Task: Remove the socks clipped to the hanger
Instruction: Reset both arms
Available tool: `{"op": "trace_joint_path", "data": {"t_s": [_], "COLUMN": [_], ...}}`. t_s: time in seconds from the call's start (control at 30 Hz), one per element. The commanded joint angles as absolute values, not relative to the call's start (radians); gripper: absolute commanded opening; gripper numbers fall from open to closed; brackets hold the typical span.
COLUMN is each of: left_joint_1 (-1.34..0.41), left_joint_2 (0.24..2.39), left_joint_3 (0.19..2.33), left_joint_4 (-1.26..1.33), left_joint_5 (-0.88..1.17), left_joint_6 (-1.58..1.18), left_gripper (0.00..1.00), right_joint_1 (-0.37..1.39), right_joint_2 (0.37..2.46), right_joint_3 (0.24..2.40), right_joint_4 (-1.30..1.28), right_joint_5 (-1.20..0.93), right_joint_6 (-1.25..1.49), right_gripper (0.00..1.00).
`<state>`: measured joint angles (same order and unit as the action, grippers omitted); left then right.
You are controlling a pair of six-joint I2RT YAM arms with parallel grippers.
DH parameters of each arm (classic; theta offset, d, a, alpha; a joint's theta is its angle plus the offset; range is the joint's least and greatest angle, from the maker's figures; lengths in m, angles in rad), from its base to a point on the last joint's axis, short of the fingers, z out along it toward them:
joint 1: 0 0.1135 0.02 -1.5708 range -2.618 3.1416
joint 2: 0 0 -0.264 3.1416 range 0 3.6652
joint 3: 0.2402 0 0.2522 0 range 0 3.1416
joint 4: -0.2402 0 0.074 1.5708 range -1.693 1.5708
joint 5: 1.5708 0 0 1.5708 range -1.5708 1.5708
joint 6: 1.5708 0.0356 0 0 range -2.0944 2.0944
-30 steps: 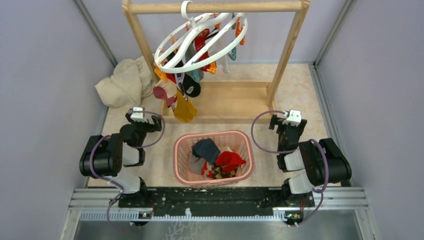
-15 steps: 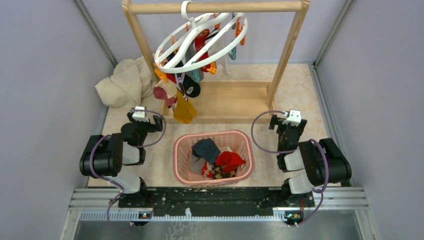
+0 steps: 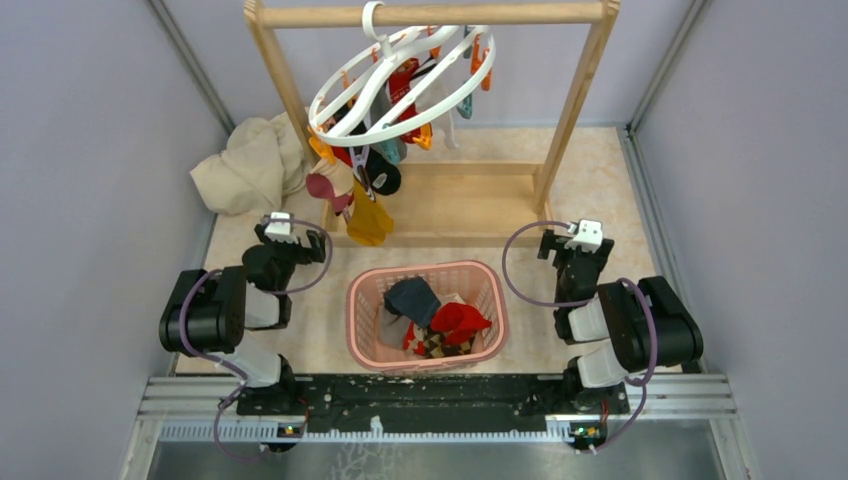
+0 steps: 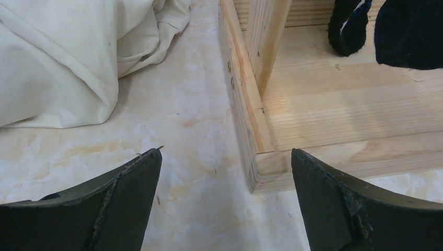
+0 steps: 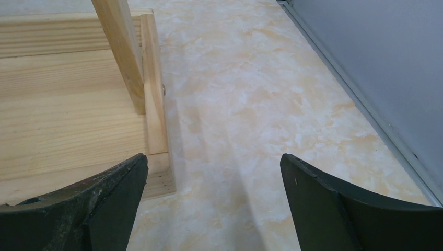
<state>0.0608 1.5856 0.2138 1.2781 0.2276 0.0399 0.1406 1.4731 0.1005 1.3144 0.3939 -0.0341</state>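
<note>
Socks (image 3: pixel 368 215) clipped to hanger (image 3: pixel 318 115), hanging far and right of left pincer (image 3: pixel 277 231), nearer than right pincer (image 3: pixel 584 238); both spread, empty.

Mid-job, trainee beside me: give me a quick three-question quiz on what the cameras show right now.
1. True or false: the left gripper and the right gripper are both open and empty.
2. What lies left of the wooden frame? A) cream cloth B) a shoe C) a bottle
3. Fill in: socks hang clipped to the white ____.
Key: 1 true; 2 A; 3 hanger.
</note>
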Motion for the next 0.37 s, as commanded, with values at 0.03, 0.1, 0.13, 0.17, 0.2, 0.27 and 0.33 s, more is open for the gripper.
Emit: {"op": "trace_joint_path", "data": {"t_s": [0.03, 0.1, 0.13, 0.17, 0.2, 0.27, 0.33], "left_joint_1": [0.049, 0.051, 0.049, 0.048, 0.048, 0.048, 0.047], "left_joint_2": [1.586, 1.586, 1.585, 1.586, 1.586, 1.586, 1.585], "left_joint_3": [0.234, 0.235, 0.236, 0.236, 0.236, 0.238, 0.238], "left_joint_4": [1.282, 1.278, 1.278, 1.276, 1.275, 1.275, 1.275], "left_joint_5": [0.226, 0.225, 0.224, 0.223, 0.222, 0.22, 0.219], "left_joint_6": [0.051, 0.051, 0.052, 0.051, 0.051, 0.051, 0.052], "left_gripper": [0.99, 0.99, 0.99, 0.99, 0.99, 0.99, 0.99], "right_joint_1": [0.135, 0.135, 0.136, 0.136, 0.136, 0.134, 0.133], "right_joint_2": [1.473, 1.473, 1.474, 1.474, 1.473, 1.472, 1.473], "right_joint_3": [0.136, 0.137, 0.138, 0.139, 0.141, 0.141, 0.14], "right_joint_4": [1.342, 1.342, 1.341, 1.337, 1.334, 1.333, 1.334], "right_joint_5": [0.381, 0.381, 0.38, 0.378, 0.377, 0.377, 0.378], "right_joint_6": [-0.033, -0.032, -0.032, -0.032, -0.031, -0.031, -0.031], "right_gripper": [0.98, 0.99, 0.99, 0.99, 0.99, 0.99, 0.99]}}
